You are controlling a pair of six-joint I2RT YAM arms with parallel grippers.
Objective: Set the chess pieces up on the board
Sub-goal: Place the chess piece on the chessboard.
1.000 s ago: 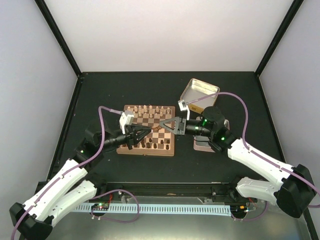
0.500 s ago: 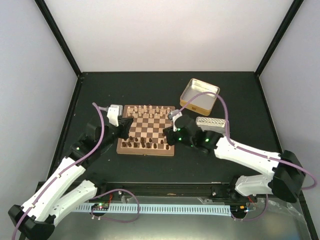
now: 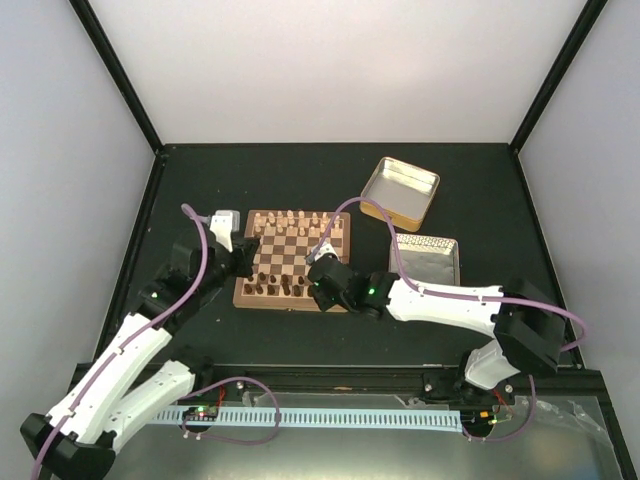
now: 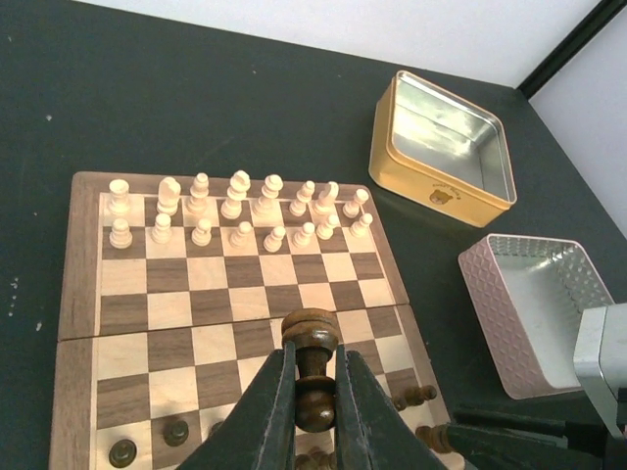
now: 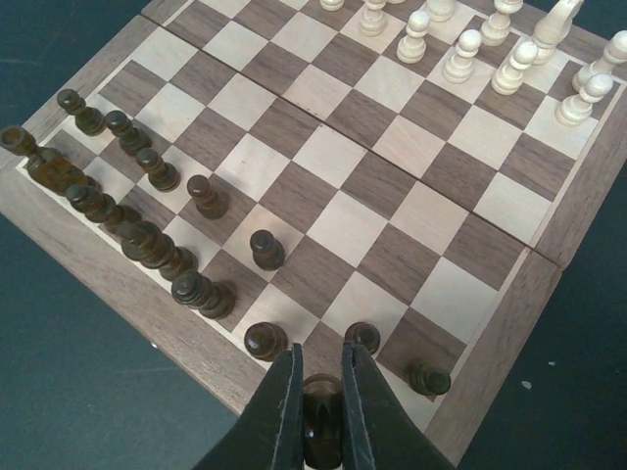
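Note:
The board point(image 3: 300, 248) lies in the middle of the dark table. Cream chessmen point(image 4: 235, 209) fill its two far rows. Several dark chess pieces point(image 5: 265, 248) stand along its two near rows, also dark pieces point(image 3: 283, 290) from above. My left gripper point(image 4: 315, 354) hangs over the board's near half, shut on a dark piece point(image 4: 315, 377) held by its stem; from above the left gripper point(image 3: 250, 252) is at the board's left edge. My right gripper point(image 5: 320, 357) is shut on another dark piece point(image 5: 321, 409), low over the near row by the board's near right corner point(image 3: 318, 282).
An open gold tin point(image 3: 400, 190) sits behind and right of the board, gold tin point(image 4: 446, 147) empty inside. An open pink tin point(image 3: 428, 262) lies to the board's right, its pink tin point(image 4: 534, 313) also empty. Pale walls frame the table.
My left arm has pulled back from the board's middle to its left edge. My right arm has come down to the board's near right corner, uncovering the pink tin.

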